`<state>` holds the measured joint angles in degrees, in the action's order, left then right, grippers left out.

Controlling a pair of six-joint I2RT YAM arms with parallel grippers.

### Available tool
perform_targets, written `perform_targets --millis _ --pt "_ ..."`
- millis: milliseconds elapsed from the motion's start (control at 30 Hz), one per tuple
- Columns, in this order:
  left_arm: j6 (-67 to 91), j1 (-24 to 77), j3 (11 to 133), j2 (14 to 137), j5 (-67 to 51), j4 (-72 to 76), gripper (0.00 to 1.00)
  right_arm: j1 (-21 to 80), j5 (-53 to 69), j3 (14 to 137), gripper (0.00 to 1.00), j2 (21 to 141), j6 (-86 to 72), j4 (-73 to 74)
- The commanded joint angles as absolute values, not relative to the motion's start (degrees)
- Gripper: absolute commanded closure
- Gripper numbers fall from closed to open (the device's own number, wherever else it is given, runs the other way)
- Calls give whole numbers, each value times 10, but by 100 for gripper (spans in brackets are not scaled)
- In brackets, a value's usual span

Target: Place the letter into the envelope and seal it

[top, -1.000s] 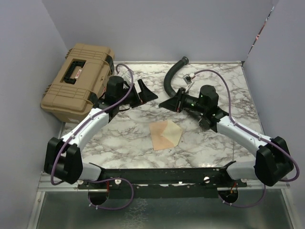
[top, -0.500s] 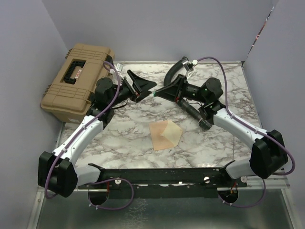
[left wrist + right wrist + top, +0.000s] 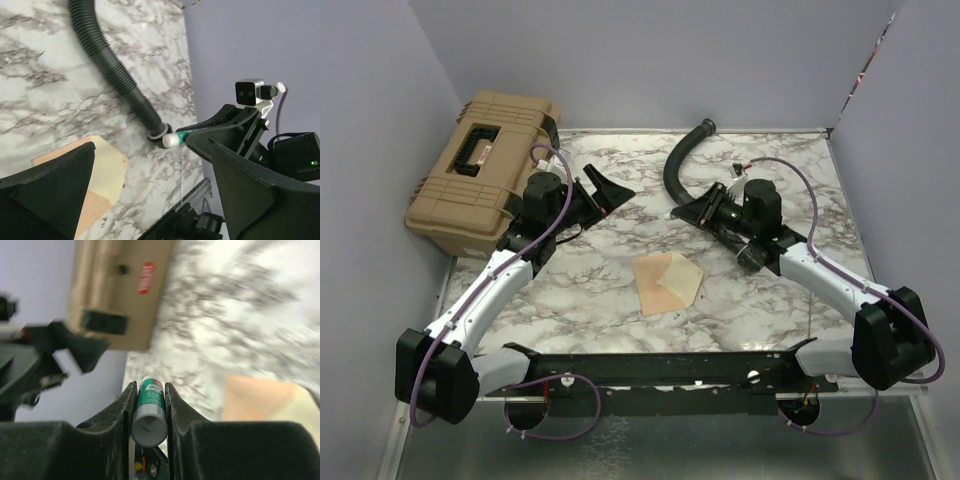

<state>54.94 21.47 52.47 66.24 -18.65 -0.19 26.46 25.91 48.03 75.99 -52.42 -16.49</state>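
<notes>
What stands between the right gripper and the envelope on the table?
Nothing visible does. The right gripper, its fingers shut on a glue stick, hangs beyond the envelope; only the marble table shows between them.

Alt text: one marble-patterned worktop (image 3: 760, 310) carries one tan hard case (image 3: 485, 170) at its far left corner, one black corrugated hose (image 3: 678, 160) by the far edge, and one kraft-brown envelope (image 3: 668, 282) with one pointed, paler flap (image 3: 688, 280) near the middle. Two white-and-black robot arms rise from the near edge, the left arm (image 3: 485, 285) and the right arm (image 3: 820, 275). Each ends in one two-finger gripper, the left gripper (image 3: 610, 185) and the right gripper (image 3: 685, 213). There is one green-labelled glue stick (image 3: 148, 412) and two purple cables (image 3: 566, 185), one along each arm.
</notes>
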Motion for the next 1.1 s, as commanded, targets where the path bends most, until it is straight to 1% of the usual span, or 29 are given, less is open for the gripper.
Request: perform_targets --millis 0,67,133,233,367,467,533,700,833,900,1067 --pt "498 214 491 684 -178 -44 6 244 94 440 99 737 -621 -7" --pt "490 215 484 701 -199 -43 12 243 60 435 99 737 -637 36" --pt "481 215 477 718 -220 -42 24 242 31 429 99 738 -656 58" --pt "473 220 471 739 -242 -36 32 236 17 406 99 739 -698 54" --pt "469 230 465 760 -257 -25 35 233 14 367 97 749 -763 -3" --pt "468 240 457 777 -266 -13 35 232 7 333 93 767 -824 -75" --pt "467 247 451 790 -277 -3 36 232 8 316 93 786 -856 -130" --pt "455 262 449 829 -306 20 47 232 43 325 95 868 -886 -218" --pt "439 264 452 851 -313 20 54 233 46 317 94 902 -919 -253" --pt "434 264 452 859 -314 20 55 233 45 309 93 909 -931 -267" --pt "422 265 453 876 -315 19 55 232 47 307 82 907 -937 -236"
